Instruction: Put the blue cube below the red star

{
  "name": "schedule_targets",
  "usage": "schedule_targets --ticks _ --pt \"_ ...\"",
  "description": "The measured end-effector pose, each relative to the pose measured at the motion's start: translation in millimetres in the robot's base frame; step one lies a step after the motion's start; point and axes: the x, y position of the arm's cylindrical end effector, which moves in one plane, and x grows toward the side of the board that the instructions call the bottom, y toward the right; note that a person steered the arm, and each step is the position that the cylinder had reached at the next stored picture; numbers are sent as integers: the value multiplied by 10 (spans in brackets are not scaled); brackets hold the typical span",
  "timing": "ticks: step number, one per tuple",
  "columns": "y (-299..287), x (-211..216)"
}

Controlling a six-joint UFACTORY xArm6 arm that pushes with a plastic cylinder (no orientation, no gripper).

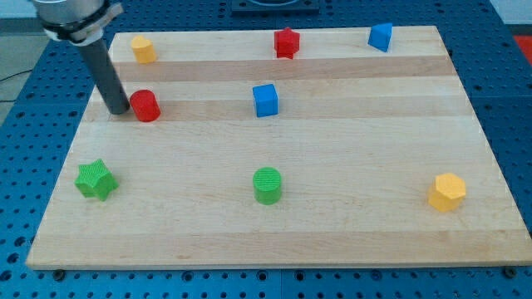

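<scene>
Resting on the wooden board (349, 241), all placed from the red star (286, 42) | rod's tip (119, 110) far lower-left of it, touching the red cylinder (145, 105) | blue cube (265, 100) just below, slightly left | no jaws on this rod.

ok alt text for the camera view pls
A dark rod's tip rests on a wooden board just left of a red cylinder; a blue cube sits mid-board, below and slightly left of a red star.
</scene>
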Motion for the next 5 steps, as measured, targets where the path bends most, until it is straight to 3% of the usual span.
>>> schedule_targets --ticks 1,2,3,5 --pt "383 443" --pt "1104 501" --pt "1692 124" --pt "2652 -12"
